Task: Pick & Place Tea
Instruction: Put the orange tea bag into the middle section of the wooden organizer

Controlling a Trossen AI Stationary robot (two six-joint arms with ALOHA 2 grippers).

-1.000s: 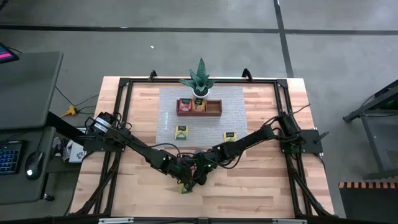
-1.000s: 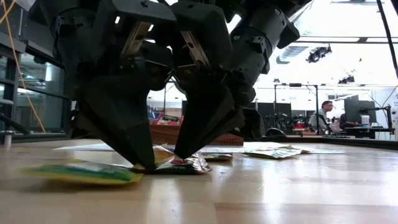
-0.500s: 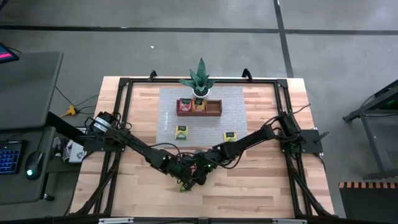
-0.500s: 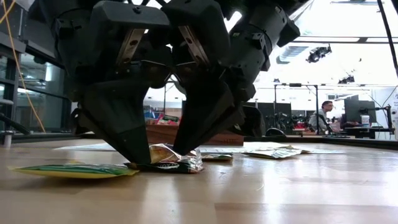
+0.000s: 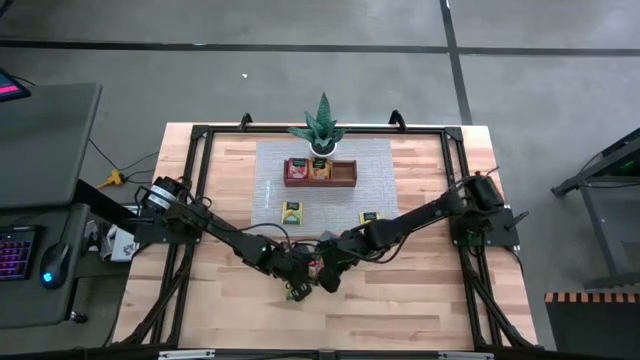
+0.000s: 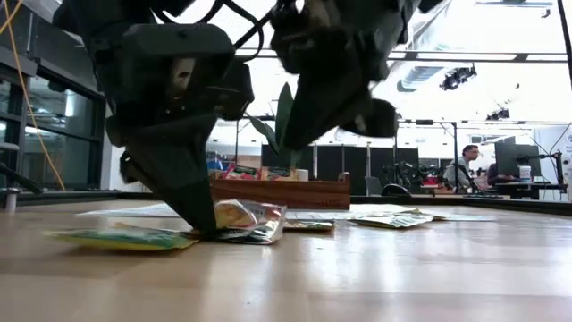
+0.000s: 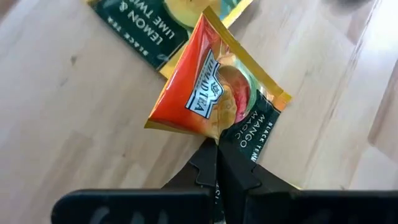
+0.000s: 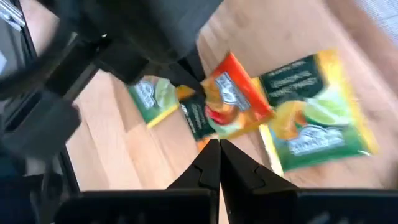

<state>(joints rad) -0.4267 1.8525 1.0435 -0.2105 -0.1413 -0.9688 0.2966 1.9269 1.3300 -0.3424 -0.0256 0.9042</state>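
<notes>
Left tool [image 7: 216,163] pinches the orange mango tea packet [image 7: 214,93] by the middle of its edge, just beside the lemon-lime packet [image 7: 163,22]. Right tool [image 8: 219,163] is closed, holding nothing. Lift slowly, straight up.

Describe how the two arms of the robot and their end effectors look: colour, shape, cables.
Both arms are black, built of jointed segments with thin cables along them. The left end effector and the right end effector each end in two dark, matte, wedge-shaped fingers that taper to narrow tips. No markings are visible on them.
</notes>
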